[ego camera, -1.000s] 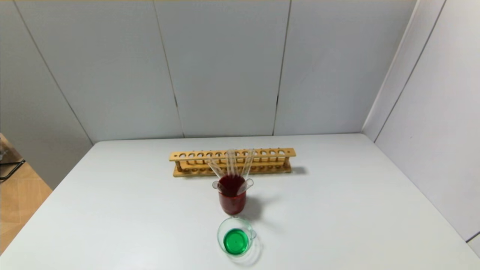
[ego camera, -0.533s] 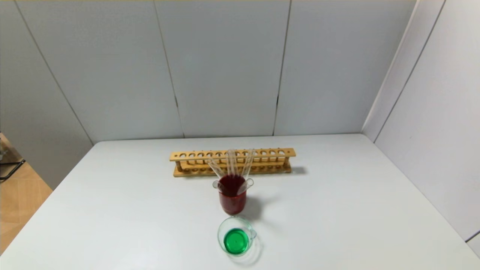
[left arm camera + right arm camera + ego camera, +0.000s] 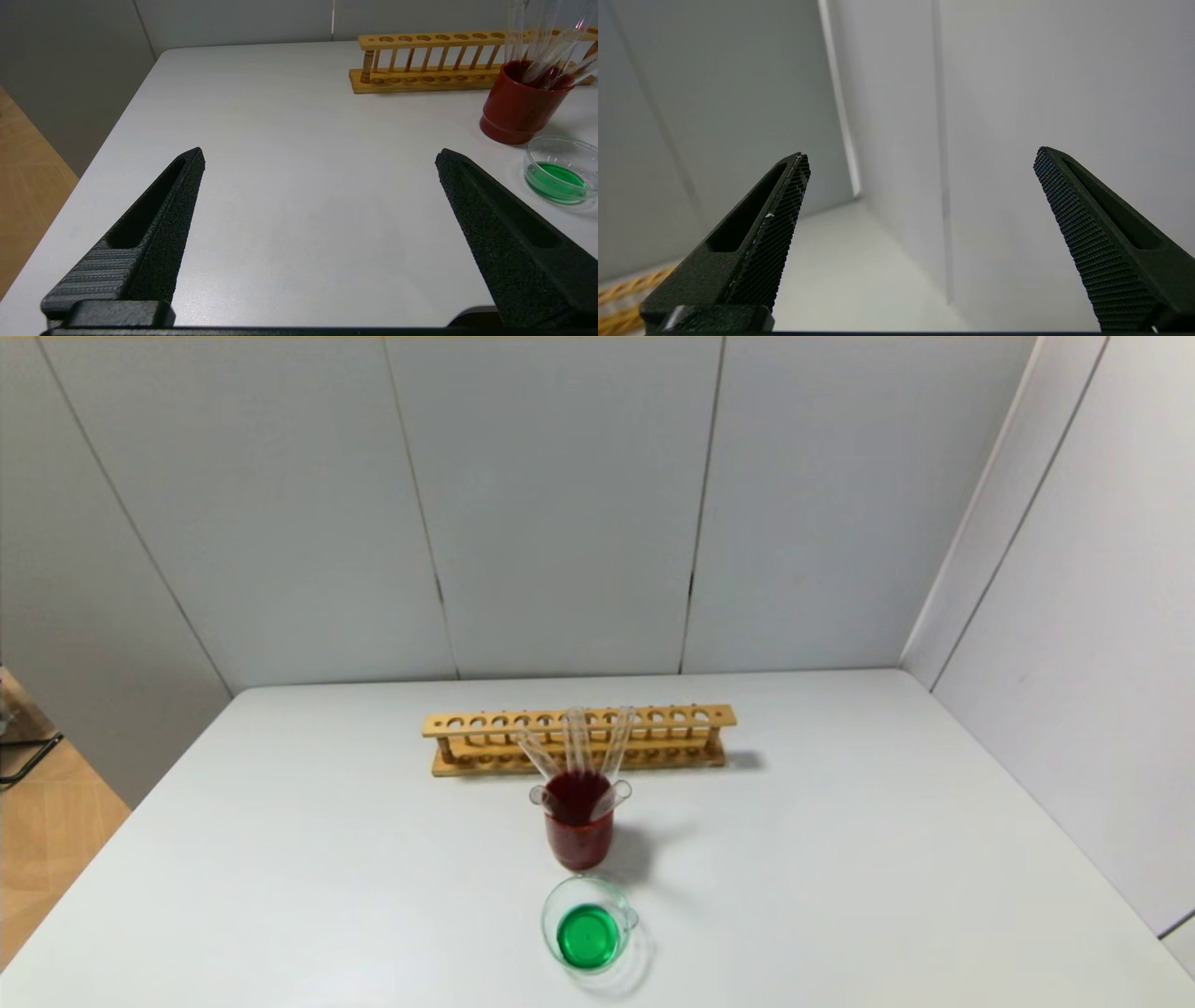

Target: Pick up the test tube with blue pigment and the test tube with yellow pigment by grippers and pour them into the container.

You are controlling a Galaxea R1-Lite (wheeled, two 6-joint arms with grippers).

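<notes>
With both the left hand and right hand gaping empty, the low beaker is already holding green liquid, so reaching past it for the seemingly empty tubes in the red beaker is risking a spill.

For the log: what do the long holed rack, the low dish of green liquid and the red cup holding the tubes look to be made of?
The long tan rack with round holes looks like unpainted light wood, with turned posts. The low clear dish with green liquid seems to be glass, though clear plastic is possible: see-through wall, shiny rim. The red cup holding clear tubes reads opaque and glossy in the left wrist view; glass full of red liquid or plastic, unclear.
</notes>
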